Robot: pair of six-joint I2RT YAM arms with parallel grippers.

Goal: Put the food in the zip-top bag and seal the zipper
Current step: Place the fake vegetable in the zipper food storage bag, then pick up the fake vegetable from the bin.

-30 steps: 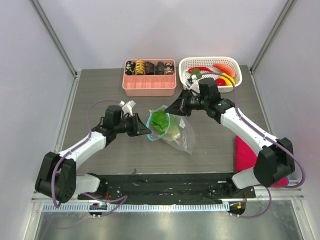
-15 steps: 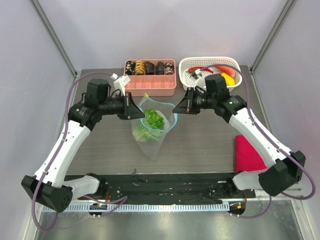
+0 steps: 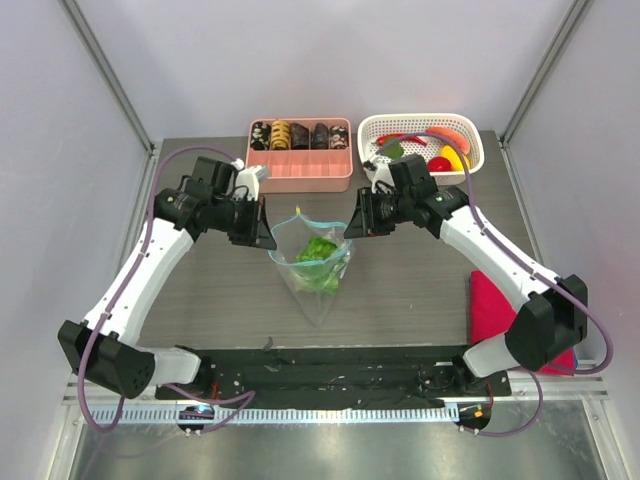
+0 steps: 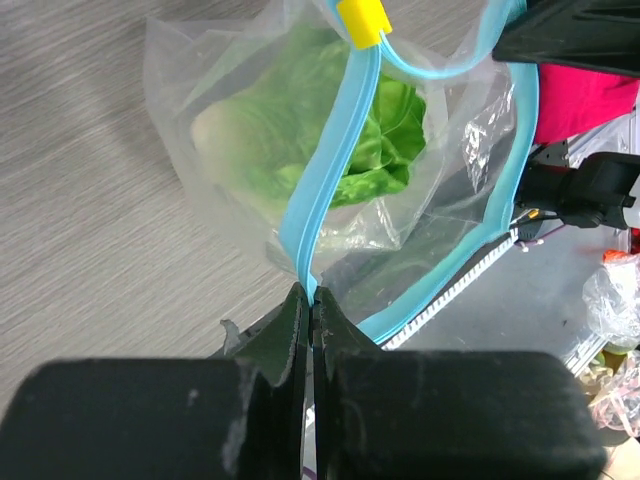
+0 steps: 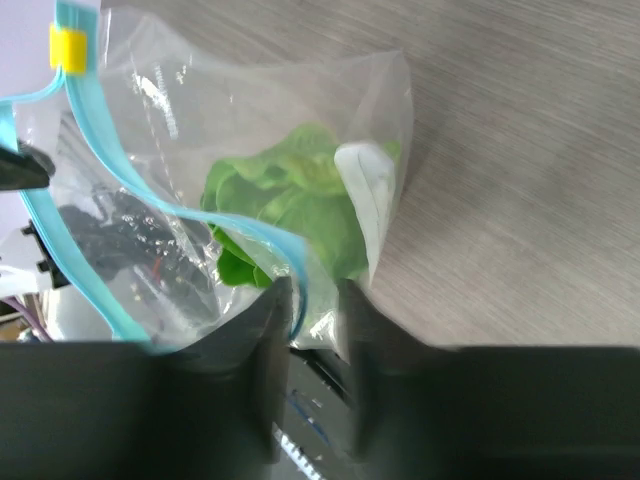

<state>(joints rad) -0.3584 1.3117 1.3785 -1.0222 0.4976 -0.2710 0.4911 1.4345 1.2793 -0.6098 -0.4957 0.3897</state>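
Observation:
The clear zip-top bag point(image 3: 318, 275) hangs between my two grippers above the table's middle, mouth up. Green lettuce point(image 3: 320, 250) lies inside it, also seen in the left wrist view point(image 4: 345, 140) and the right wrist view point(image 5: 290, 205). My left gripper point(image 3: 268, 224) is shut on the light-blue zipper point(image 4: 330, 170) at the bag's left end; a yellow slider point(image 4: 362, 20) sits on the strip. My right gripper point(image 3: 350, 224) is at the bag's right end; its fingers point(image 5: 272, 320) stand apart with the blue edge point(image 5: 296, 262) between them. Red chili, tomato and yellow pieces lie in the white basket point(image 3: 472, 150).
A pink compartment tray point(image 3: 300, 175) with dark roll pieces stands at the back, just behind the bag. The white basket is at the back right. A red cloth point(image 3: 488, 305) lies at the right edge under my right arm.
The bag went from lying on the table to hanging between the grippers. The left arm rose and swung out; the lettuce slid down into the bag's bottom.

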